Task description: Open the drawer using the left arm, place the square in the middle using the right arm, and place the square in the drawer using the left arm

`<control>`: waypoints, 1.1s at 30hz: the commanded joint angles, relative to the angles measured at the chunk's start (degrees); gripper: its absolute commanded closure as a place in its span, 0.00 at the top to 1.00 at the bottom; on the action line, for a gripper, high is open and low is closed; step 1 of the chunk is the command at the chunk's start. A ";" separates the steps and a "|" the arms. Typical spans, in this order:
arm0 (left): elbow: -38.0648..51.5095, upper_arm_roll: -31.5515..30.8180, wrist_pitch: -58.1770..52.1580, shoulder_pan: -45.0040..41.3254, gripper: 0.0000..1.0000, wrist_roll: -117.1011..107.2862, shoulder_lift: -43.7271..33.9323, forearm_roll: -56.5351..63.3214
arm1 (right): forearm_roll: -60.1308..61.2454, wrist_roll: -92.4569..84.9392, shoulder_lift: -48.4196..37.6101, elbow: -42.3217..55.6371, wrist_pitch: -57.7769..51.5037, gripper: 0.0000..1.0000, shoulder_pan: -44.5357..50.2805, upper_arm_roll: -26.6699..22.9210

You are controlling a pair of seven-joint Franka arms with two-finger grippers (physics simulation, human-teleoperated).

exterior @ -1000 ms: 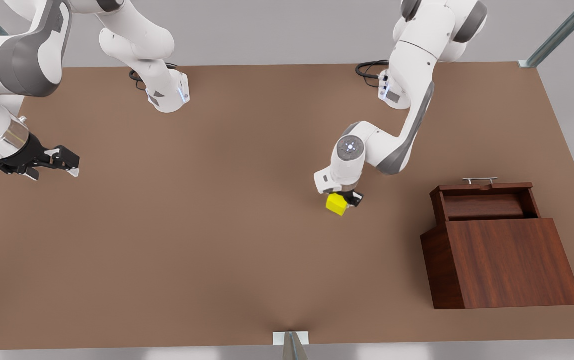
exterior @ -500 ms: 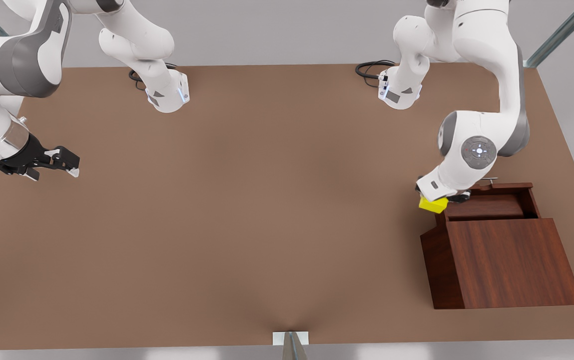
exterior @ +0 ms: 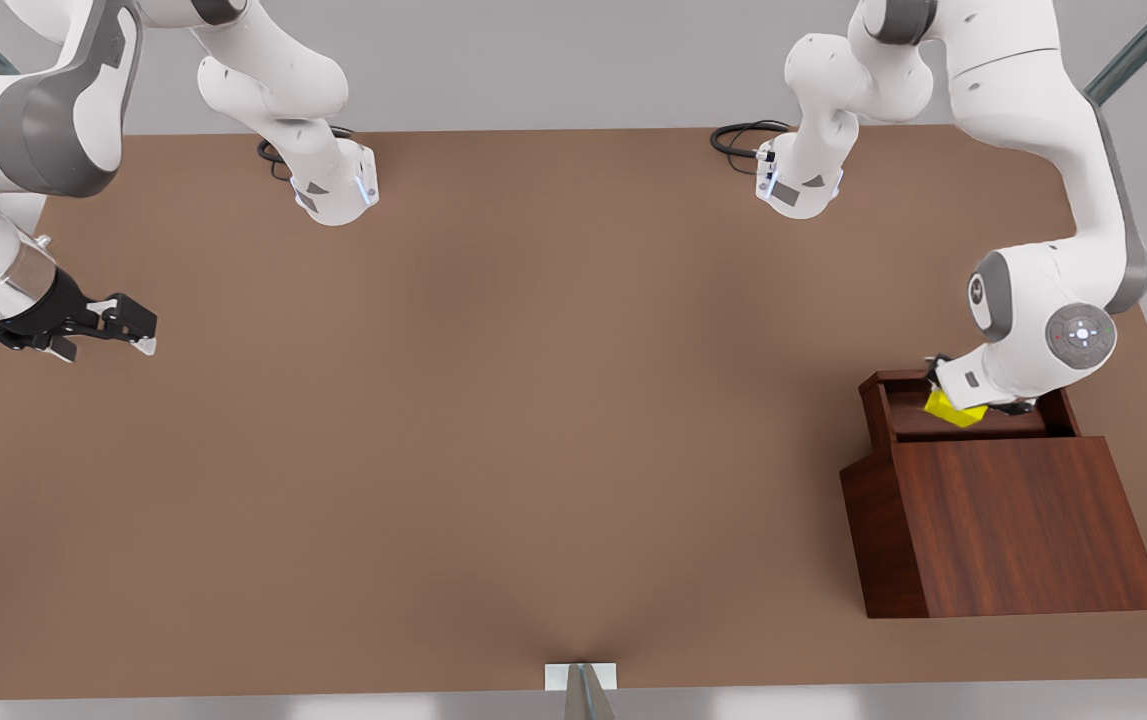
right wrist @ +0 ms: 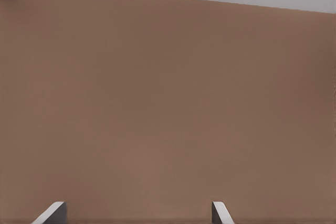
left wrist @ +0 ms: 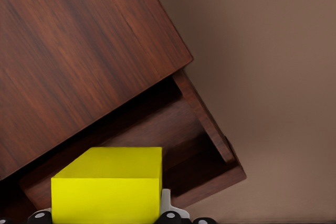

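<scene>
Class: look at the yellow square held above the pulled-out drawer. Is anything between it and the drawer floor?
Nothing visible is. The left hand holds the square over the open drawer, whose floor shows bare beneath it. The right hand waits, open, far off.

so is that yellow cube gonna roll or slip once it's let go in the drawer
Probably not: the square has flat faces, so it should settle, not roll. It looks rigid in the left tool. Its faces look smooth, so it may slide a little in the drawer.
</scene>
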 commanded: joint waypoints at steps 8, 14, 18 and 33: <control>-0.05 0.13 3.01 1.12 1.00 21.99 2.18 -1.97 | 0.01 0.07 -0.06 0.07 0.04 1.00 0.62 0.50; 2.41 0.22 -4.63 0.94 1.00 13.75 1.48 -4.60 | 0.10 0.07 0.03 0.07 0.04 1.00 0.62 0.50; 13.31 -0.31 -10.97 0.68 1.00 -16.93 2.71 -12.34 | 0.10 0.07 0.20 0.07 0.22 1.00 0.62 0.50; 22.28 -38.19 -12.02 29.24 1.00 -47.35 -7.22 -0.73 | 0.01 0.16 0.38 -0.01 1.36 1.00 0.62 0.50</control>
